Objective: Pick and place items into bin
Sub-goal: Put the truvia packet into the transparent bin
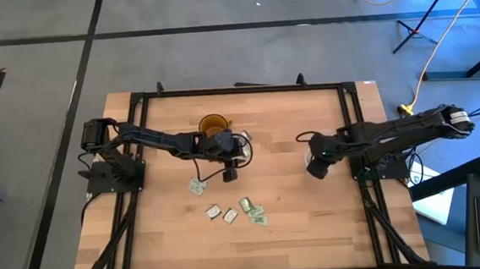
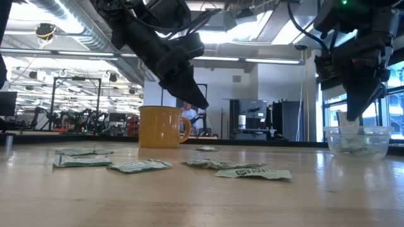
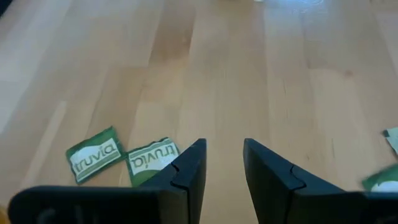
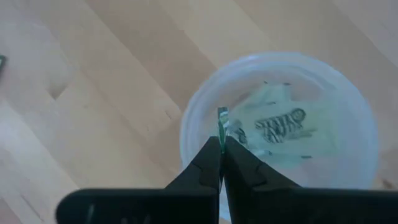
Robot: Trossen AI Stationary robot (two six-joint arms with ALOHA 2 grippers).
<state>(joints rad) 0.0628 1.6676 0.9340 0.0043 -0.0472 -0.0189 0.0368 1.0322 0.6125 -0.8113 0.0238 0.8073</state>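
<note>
The right gripper (image 4: 221,148) hangs over the small round clear whitish plastic bin (image 4: 354,106), its jaws clamped on the edge of a thin pale green and white wrapped packet (image 4: 222,119) that stands edge-on just above the bin's opening. Inside the bin lie more flat packets (image 4: 283,124), one showing dark print. In the low view the bin (image 2: 358,140) sits on the light wooden surface (image 2: 189,195) at the far right, directly beneath the right arm's dark fingers. The left gripper (image 3: 222,163) hovers above the surface near the middle, beside the amber-brown cup with a handle (image 1: 211,123), with its jaws apart and nothing between them. Two green and white packets printed "truvia" (image 3: 93,154) lie flat, side by side and nearly touching, just beside that arm's fingers, and another packet edge (image 3: 380,179) shows on the other side. From above, a loose cluster of the remaining packets (image 1: 232,210) is scattered on the surface in front of the cup, well apart from the bin.
</note>
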